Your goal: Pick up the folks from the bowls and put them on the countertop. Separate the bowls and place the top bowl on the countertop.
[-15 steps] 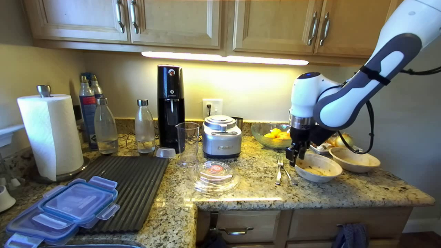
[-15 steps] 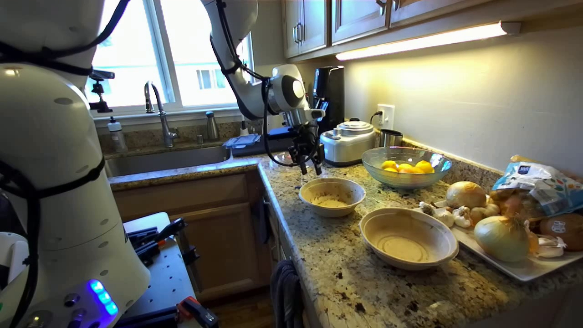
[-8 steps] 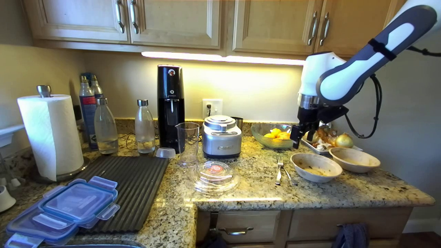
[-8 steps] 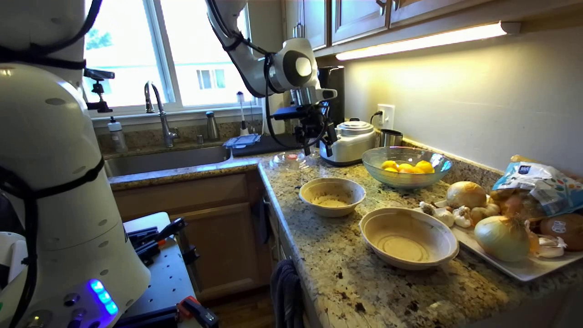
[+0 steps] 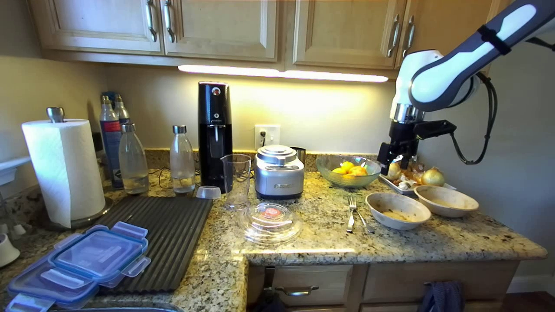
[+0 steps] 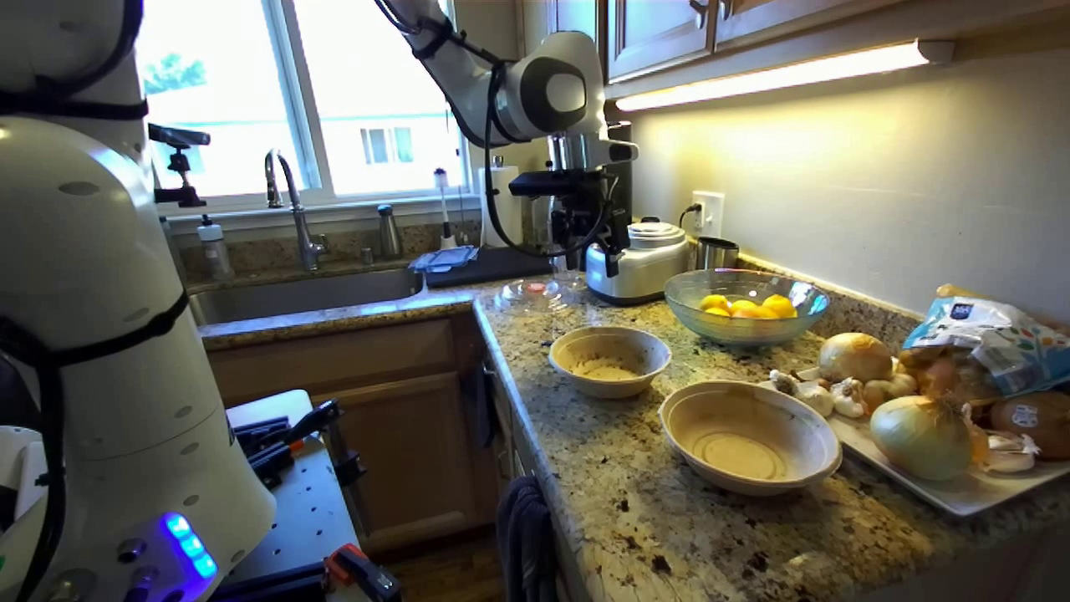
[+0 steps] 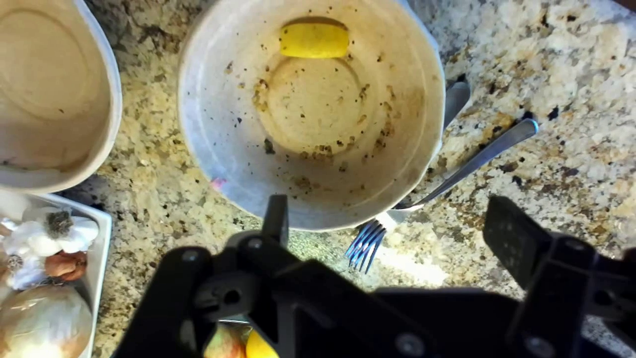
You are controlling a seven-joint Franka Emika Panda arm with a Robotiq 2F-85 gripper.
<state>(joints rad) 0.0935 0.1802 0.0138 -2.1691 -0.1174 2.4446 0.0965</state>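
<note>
Two forks (image 5: pixel 350 219) lie close together on the countertop (image 5: pixel 321 236), left of the food-stained bowl in that exterior view. In the wrist view the forks (image 7: pixel 479 158) are partly hidden under that bowl's rim. The stained bowl (image 6: pixel 610 388) stands upright and holds food bits and a yellow piece (image 7: pixel 314 41). A second, larger bowl (image 6: pixel 752 482) stands apart beside it on the countertop; it also shows in an exterior view (image 5: pixel 451 212). My gripper (image 5: pixel 394 165) is open and empty, in the air above and behind the stained bowl. Its two fingers (image 7: pixel 390 223) are wide apart.
A glass bowl of yellow fruit (image 6: pixel 748 330) stands behind the stained bowl. A white tray (image 6: pixel 945 502) holds onions and garlic. A silver appliance (image 5: pixel 279 180), a clear lid (image 5: pixel 271 225) and a clear beaker (image 5: pixel 237 182) stand left of the forks.
My gripper has risen from beside the stained bowl's rim and shifted right in one exterior view. The bowls and forks have not moved.
</note>
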